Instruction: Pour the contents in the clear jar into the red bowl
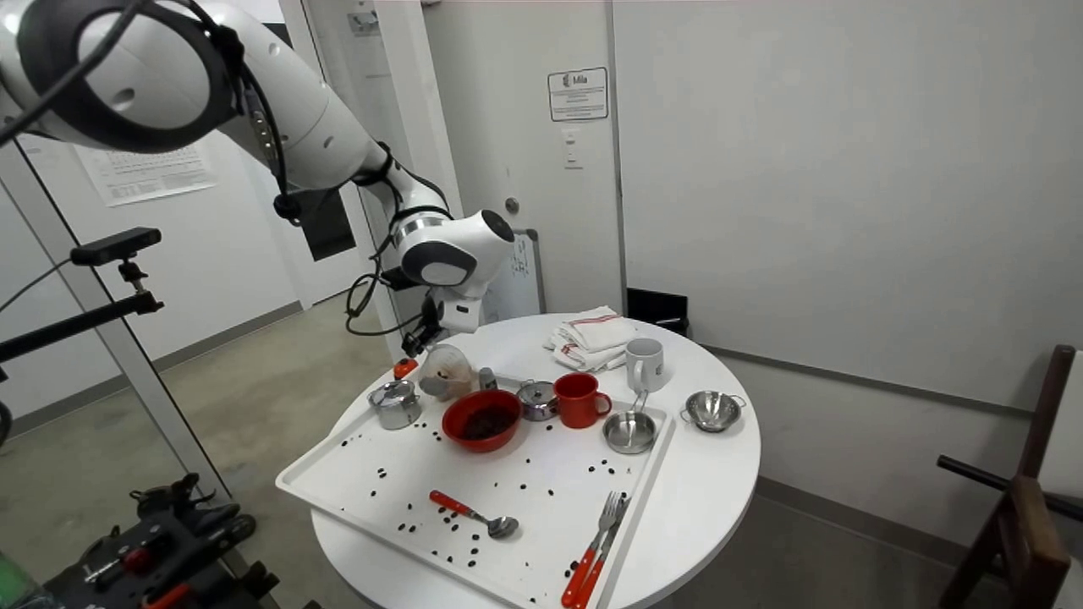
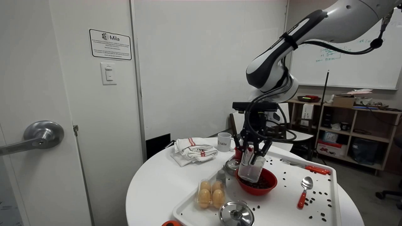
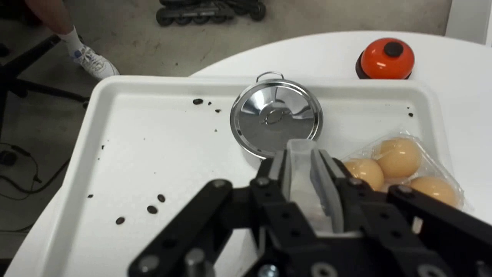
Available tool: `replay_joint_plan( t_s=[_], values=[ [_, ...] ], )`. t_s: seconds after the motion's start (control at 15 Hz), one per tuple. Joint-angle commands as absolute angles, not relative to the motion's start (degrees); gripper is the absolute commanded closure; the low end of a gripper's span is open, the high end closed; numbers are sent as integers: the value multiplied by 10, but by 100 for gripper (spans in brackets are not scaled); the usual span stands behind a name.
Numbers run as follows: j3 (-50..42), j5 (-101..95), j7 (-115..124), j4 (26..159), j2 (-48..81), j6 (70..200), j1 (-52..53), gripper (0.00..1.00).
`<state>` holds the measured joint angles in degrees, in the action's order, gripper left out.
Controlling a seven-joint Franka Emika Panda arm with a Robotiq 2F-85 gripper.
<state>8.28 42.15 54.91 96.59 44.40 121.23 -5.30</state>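
- In an exterior view, the black pincer (image 2: 250, 156) pinches the clear jar (image 2: 252, 172) near its top; the jar leans.
- There the jar overlaps the red bowl (image 2: 259, 190), which stands on the white tray (image 2: 273, 210); I cannot tell the gap between jar and bowl.
- Dark beans (image 2: 264, 183) lie in the bowl.
- The egg pack (image 2: 211, 195) and lidded pot (image 2: 236, 215) sit near the bowl, the grey shaker (image 2: 221, 176) just beside the pack.
- Folded towels (image 2: 194, 149) rest on the round surface (image 2: 157, 182), near the pale mug (image 2: 224, 142).
- In an exterior view, the spoon (image 1: 461, 508) lies on the tray among scattered beans; the red cup (image 1: 579, 402) and metal pan (image 1: 629, 433) stand to one side of the bowl.
- In the wrist view, the pincer clasps a see-through part of the jar; the pot shows beyond it, the egg pack to one side, partly hidden.
- An orange dome (image 3: 388, 59) with a black knob sits on the surface, just outside the tray.
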Motion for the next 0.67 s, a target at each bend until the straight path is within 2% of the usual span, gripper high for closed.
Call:
replay_joint_plan(
  t_s=[0.0,0.6],
  values=[
    [83,499,473,942,464,1126,-83,92],
    [32,629,438,883,522,878,-117,92]
  ],
)
